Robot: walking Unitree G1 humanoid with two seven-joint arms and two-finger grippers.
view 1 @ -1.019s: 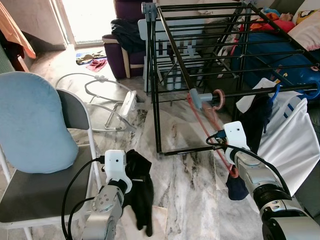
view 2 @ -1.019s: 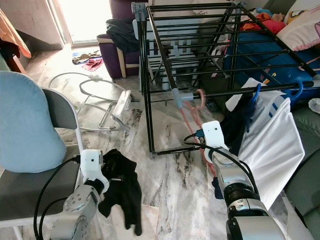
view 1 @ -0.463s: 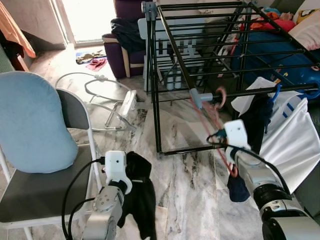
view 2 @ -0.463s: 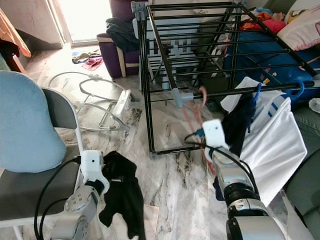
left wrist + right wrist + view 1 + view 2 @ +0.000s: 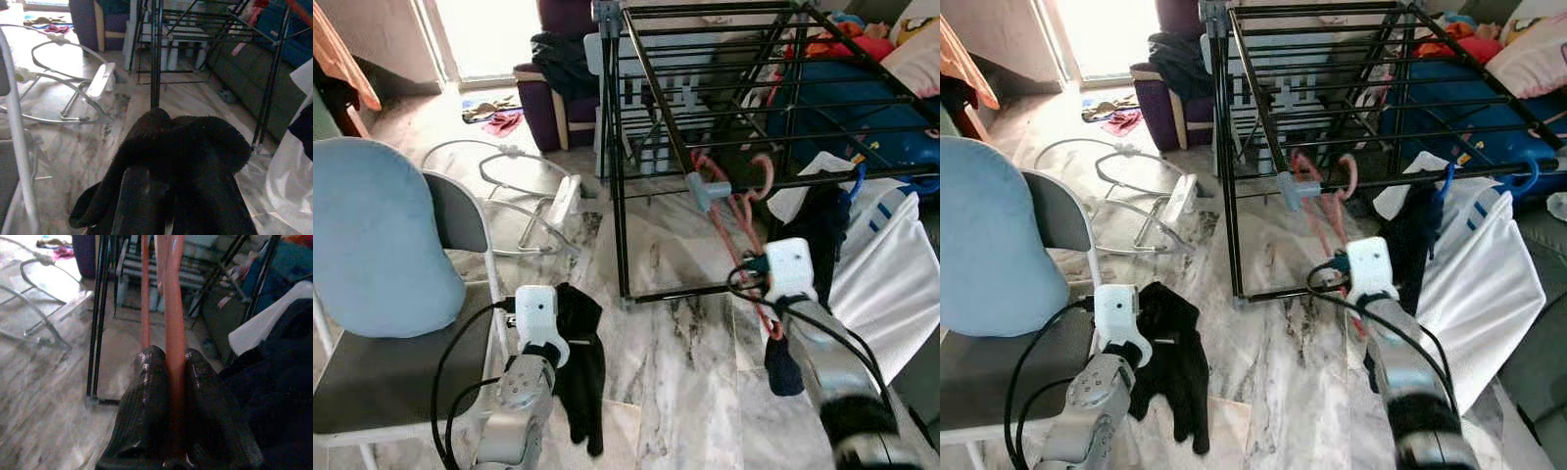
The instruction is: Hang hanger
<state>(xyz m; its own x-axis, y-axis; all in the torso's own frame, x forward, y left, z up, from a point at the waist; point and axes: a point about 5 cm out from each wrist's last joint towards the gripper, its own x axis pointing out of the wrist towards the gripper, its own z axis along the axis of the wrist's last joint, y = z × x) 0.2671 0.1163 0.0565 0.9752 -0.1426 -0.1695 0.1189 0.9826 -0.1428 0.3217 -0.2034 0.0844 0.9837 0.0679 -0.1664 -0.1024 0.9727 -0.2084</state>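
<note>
Hanger [image 5: 173,328] sits pinched between the right end effector's [image 5: 173,382] pressed fingers, its long axis rising up and away to the hook [image 5: 762,174] at the black drying rack's [image 5: 636,59] rail. The left end effector [image 5: 146,196] clamps a black garment [image 5: 579,362] low, beside the chair [image 5: 460,211].

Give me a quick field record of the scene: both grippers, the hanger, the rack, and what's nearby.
right gripper: shut on pink hanger, below the rack's front rail
pink hanger hook: up at the rail of the black drying rack
left gripper: holds black garment, low beside the chair
nearby: white cloth hanging on the rack at the right
floor: marble
</note>
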